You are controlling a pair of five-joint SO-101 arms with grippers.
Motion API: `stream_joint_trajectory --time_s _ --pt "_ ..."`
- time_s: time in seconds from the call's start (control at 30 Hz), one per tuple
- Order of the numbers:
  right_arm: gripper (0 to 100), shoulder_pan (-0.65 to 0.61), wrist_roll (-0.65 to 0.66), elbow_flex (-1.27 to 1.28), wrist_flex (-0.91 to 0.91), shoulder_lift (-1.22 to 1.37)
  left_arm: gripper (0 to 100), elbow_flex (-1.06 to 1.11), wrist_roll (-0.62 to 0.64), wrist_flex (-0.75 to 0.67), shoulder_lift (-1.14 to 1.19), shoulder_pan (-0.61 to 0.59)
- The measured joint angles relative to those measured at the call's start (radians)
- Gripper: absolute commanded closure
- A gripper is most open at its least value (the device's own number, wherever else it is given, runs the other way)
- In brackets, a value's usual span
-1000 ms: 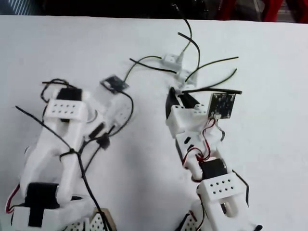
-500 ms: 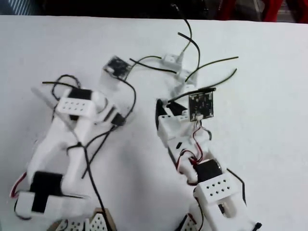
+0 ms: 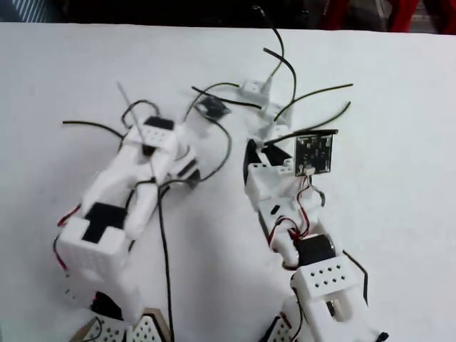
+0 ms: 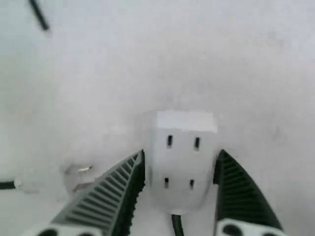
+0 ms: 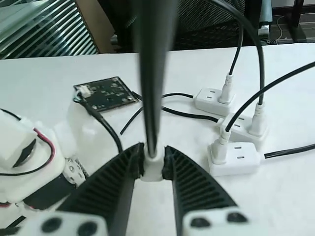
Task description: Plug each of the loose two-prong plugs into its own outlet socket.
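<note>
1. Right pincer (image 5: 152, 164) is clamped on a small white two-prong plug (image 5: 152, 169). The plug sits between the pincer's ribbed black fingers (image 5: 197, 191), just above the white table (image 5: 275, 206).
2. From that plug a thick black cord (image 5: 150, 73) rises straight up, crossing the right wrist view in front of everything behind it.
3. Just beside this pincer is the left arm's white body with red wires (image 5: 24, 147). A little farther off is that arm's dark square circuit board (image 5: 106, 92).
4. A thin loose black cable (image 5: 189, 112) lies across the table between the pincer and the outlets.
5. Beyond the cable, three white outlet blocks stand close together.
   - The nearest outlet block (image 5: 241, 160) carries one white plugged-in plug (image 5: 219, 147) and shows a free pair of slots beside it.
   - The middle outlet block (image 5: 238, 127) and the farthest outlet block (image 5: 209, 98) each hold a corded plug.
6. Left pincer (image 4: 181, 153) is closed on a fourth white outlet block (image 4: 183, 162), one ribbed finger against each long side.
7. Both pairs of slots on that block are free, and its dark cord leaves towards the wrist.
8. Just beside one finger, a loose white plug with a metal prong (image 4: 78, 174) lies on the table, too blurred to make out further.
9. In the high view the left arm (image 3: 135, 178) reaches in beside the outlet cluster.
</note>
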Motion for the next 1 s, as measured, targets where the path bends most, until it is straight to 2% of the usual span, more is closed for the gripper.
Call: stream_joint_trajectory --time_s 0.1,0.2,0.37,0.6,0.8,1.0 --pt "98.1 0.0 0.0 0.0 0.0 0.0 79 -0.044 -0.018 0.083 0.008 0.037" --pt "98.1 0.0 0.0 0.0 0.0 0.0 78 -0.049 -0.012 0.101 0.002 0.044" --pt "98.1 0.0 0.0 0.0 0.0 0.0 70 -0.049 -0.005 0.184 -0.086 0.043" --pt "98.1 0.0 0.0 0.0 0.0 0.0 70 -0.049 -0.005 0.272 -0.232 0.018" --pt "98.1 -0.002 0.0 0.0 0.0 0.0 70 0.071 0.114 0.227 -0.425 -0.095" --pt "98.1 -0.077 0.075 0.0 0.0 0.028 70 0.44 0.157 0.009 -0.779 -0.193"
